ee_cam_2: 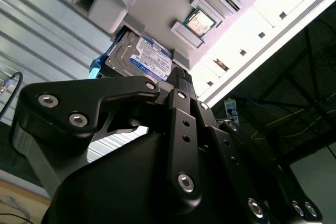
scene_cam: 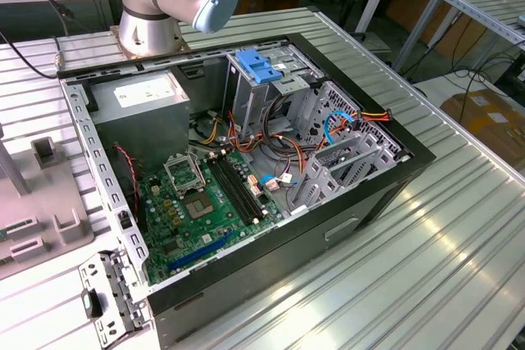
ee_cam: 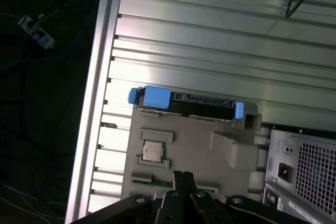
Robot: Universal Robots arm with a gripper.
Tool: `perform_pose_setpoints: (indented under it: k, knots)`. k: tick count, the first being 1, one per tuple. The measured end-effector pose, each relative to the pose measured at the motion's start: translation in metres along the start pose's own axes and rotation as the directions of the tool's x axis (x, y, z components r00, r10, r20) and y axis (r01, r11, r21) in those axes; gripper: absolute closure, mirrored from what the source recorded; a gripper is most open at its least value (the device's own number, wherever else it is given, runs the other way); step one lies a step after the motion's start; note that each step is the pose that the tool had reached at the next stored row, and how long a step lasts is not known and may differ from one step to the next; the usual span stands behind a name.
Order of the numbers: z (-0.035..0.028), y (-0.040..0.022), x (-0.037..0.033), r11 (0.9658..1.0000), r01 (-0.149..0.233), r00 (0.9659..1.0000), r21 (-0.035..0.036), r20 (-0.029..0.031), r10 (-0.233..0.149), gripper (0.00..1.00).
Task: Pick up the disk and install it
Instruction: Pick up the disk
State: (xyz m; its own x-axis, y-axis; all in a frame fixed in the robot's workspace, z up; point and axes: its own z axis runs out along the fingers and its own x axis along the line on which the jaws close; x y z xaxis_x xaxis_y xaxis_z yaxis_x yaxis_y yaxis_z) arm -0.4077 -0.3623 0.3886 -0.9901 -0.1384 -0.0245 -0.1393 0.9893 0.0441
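**Pickup stage: disk in its holder, claw empty**

The work stands at its first step, the pickup; nothing has been lifted yet. The claw (ee_cam: 181,178) hovers above the grey holder (ee_cam: 199,153) with its jaws drawn together on nothing. In the second wrist view the claw (ee_cam_2: 181,74) also looks clenched and empty.

The disk (ee_cam: 199,109) stands on edge in a slot along the holder's side farthest from the claw, with its blue tab (ee_cam: 156,98) at one end. The holder lies on the bench (ee_cam: 210,40) close to a bench edge, just beside the rear of the case (ee_cam: 307,174). In the exterior view the holder (scene_cam: 49,211) is at the exterior view's left of the open case (scene_cam: 271,145).

The disk is apart from the claw, beyond its tips across the holder's flat plate, where a chip (ee_cam: 154,150) lies between the two. The second wrist view shows the disk's (ee_cam_2: 144,56) labelled face just past the claw tips.

As I judge it, a grasp calls for the jaws to part. The claw then has to cross the plate and line up with the disk's thin upper edge, clear of the holder's raised blocks. From there the disk can come straight out of its slot.
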Motion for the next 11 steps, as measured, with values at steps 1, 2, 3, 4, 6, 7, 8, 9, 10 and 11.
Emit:
perform_pose_setpoints:
  k: [1,2,3,4,6,7,8,9,10,11]
  knots:
    - [0.0,0.0,0.0,1.0,0.005,1.0,-0.0001,-0.0002,-0.005,0.89]
    - [0.0,0.0,0.0,1.0,0.008,1.0,-0.0002,-0.0003,-0.008,0.89]
    - [0.0,0.0,0.0,0.9999,0.011,0.9999,-0.0003,-0.0005,-0.011,0.89]
    - [0.0,0.0,0.0,0.9999,0.015,0.9999,-0.0004,-0.0007,-0.015,0.89]
    - [0.0,0.0,0.0,0.9997,0.023,0.9997,-0.0006,-0.001,-0.023,0.89]
    - [0.0,0.0,0.0,0.9997,0.026,0.9997,-0.0007,-0.0011,-0.026,0.89]
    - [0.0,0.0,0.0,0.9996,0.029,0.9996,-0.0007,-0.0013,-0.029,0.89]
    - [0.0,0.0,0.0,0.9994,0.034,0.9994,-0.0009,-0.0015,-0.034,0.89]
    - [0.0,0.0,0.0,0.9993,0.037,0.9993,-0.001,-0.0016,-0.037,0.89]
    - [0.0,0.0,0.0,0.9992,0.04,0.9992,-0.001,-0.0017,-0.04,0.89]
